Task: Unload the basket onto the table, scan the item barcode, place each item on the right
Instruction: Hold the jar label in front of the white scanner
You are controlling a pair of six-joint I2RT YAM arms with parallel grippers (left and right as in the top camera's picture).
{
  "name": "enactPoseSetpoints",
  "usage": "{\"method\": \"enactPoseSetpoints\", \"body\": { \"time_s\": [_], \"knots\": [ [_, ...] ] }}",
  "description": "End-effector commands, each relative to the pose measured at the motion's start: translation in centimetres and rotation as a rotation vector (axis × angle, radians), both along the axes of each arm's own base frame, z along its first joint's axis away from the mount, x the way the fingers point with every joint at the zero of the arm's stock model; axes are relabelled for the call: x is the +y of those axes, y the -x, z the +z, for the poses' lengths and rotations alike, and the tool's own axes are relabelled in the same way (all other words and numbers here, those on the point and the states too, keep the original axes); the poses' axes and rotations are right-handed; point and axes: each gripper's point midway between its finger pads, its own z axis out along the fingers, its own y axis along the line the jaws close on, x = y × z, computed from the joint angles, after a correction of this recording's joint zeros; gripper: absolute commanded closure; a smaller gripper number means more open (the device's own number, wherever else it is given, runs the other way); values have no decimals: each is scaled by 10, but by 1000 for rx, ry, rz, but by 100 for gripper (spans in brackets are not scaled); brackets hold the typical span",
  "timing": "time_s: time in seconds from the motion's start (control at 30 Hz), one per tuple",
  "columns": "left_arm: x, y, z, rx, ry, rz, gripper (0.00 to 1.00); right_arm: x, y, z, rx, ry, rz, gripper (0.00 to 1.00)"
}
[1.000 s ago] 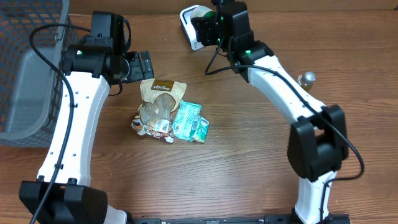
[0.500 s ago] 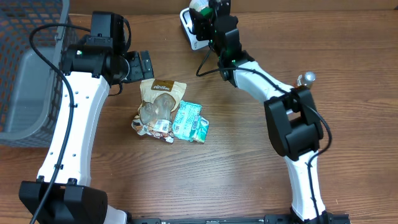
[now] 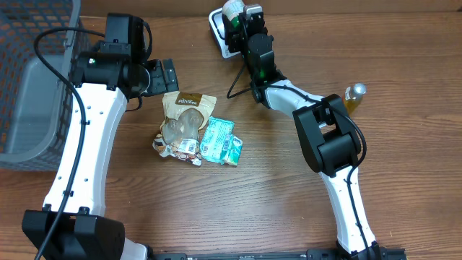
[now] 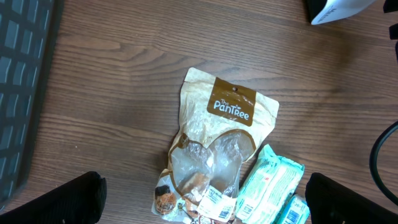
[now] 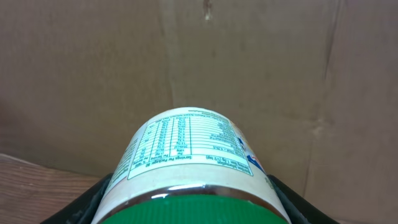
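Right gripper [image 3: 242, 16] clamped a green-lidded jar [image 5: 186, 146] at 12 o'clock; left gripper [image 4: 208, 199] gaped above the PanTree pouch [image 4: 224, 118].

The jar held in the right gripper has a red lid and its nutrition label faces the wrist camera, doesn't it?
Not red: in the right wrist view the jar has a green lid. It is in the right gripper, its nutrition label toward that camera.

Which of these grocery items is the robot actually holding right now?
The green-capped jar, gripped in the right arm's jaws; the tan pouch and teal packet lie flat on the table.
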Motion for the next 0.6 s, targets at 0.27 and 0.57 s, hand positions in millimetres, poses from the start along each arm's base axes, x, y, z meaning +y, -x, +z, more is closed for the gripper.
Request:
{"method": "enactPoseSetpoints", "body": {
  "time_s": [0.27,0.57],
  "knots": [
    [-2,-2,3,-9,10,1,0,8,-20,32,-97,9,16,96],
    [-2,-2,3,-9,10,1,0,7,-21,23,-49,-3,15,96]
  ]
}}
